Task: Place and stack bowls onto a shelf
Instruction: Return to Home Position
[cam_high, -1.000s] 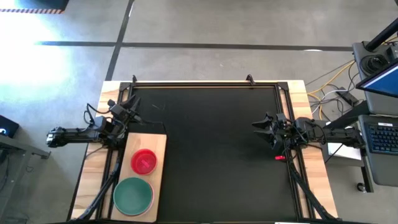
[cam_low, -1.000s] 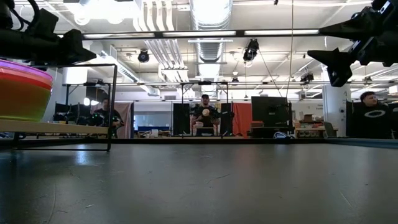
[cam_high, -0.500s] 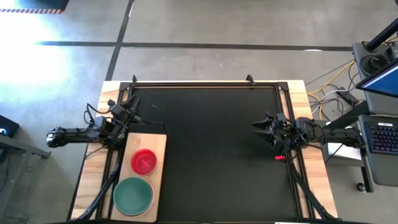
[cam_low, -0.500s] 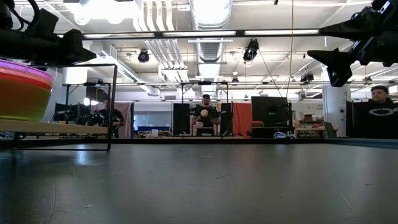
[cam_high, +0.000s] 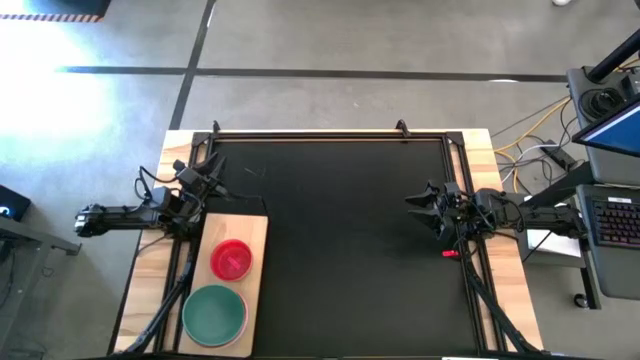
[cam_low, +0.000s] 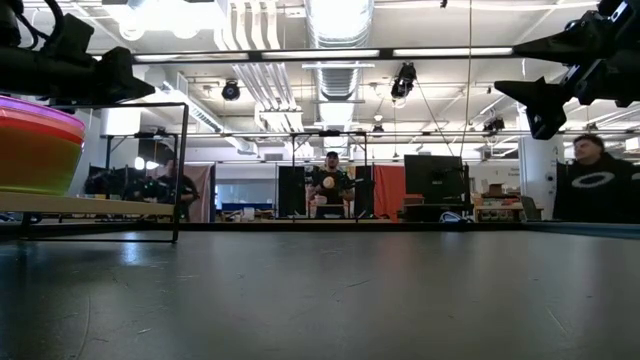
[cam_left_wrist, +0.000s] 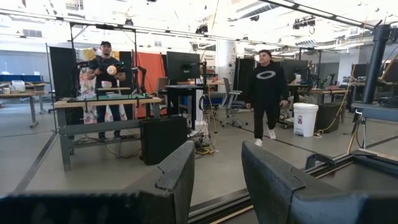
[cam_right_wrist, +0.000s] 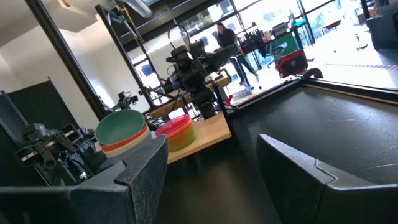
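Left gripper first, from overhead: it hangs at its own edge of the black mat, and the shelf lies just beside it. Two piles of bowls sit on that board, the pink-topped stack nearer this gripper and the teal-topped stack beyond it. On the far side of the mat, the right gripper hovers well apart from the shelf, pointing across toward it.

Down at table level, the left gripper is up high, above the pink-topped stack. That stack shows orange with a magenta rim on top, resting on the shelf. The right gripper hangs high on the opposite side, with only mat beneath it. A person in black shows in the room behind.

Left wrist camera now: the left gripper has its fingers parted. Nothing sits between them, just the room and the person in black.

Right wrist camera: the right gripper is spread apart too and holds nothing. Ahead of it, across the mat, the shelf carries both piles side by side. The teal-topped stack has white and orange layers below, and the pink-topped stack sits on yellow.
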